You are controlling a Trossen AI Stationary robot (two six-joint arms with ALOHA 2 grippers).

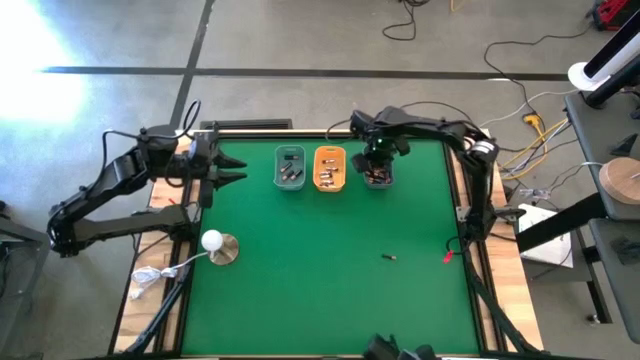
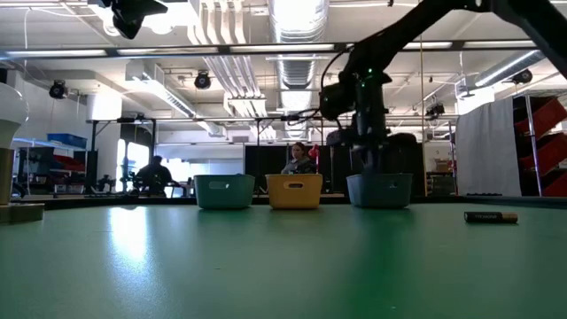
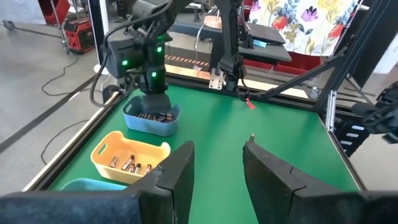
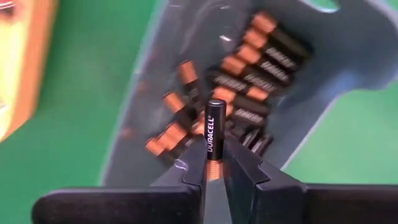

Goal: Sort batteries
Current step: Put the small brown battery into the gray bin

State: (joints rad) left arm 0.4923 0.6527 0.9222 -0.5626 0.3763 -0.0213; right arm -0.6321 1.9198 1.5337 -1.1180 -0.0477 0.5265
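A green table [image 1: 320, 300] carries three small trays in a row at its far edge: a teal tray [image 1: 289, 168], a yellow tray [image 1: 329, 168] and a blue tray [image 1: 377, 176]. The right gripper [image 4: 213, 163] hangs over the blue tray, pinching one battery [image 4: 215, 134] upright between its fingers, directly above the cells already lying there. The left gripper [image 3: 216, 163] waits at the table's left edge, fingers partly apart and holding nothing. One stray battery [image 1: 390, 257] lies alone on the open cloth, well apart from the trays.

The risk, as judged from here: the held cell stands on end, so on release it may strike the pile, bounce or roll, and tip over the low wall onto the cloth. A release off-centre, toward the yellow tray, could land it in the wrong lot.

The teal tray's contents are too small to tell by size or type. The gripper covers part of the blue tray from above. In the level view the tray walls hide every cell inside.
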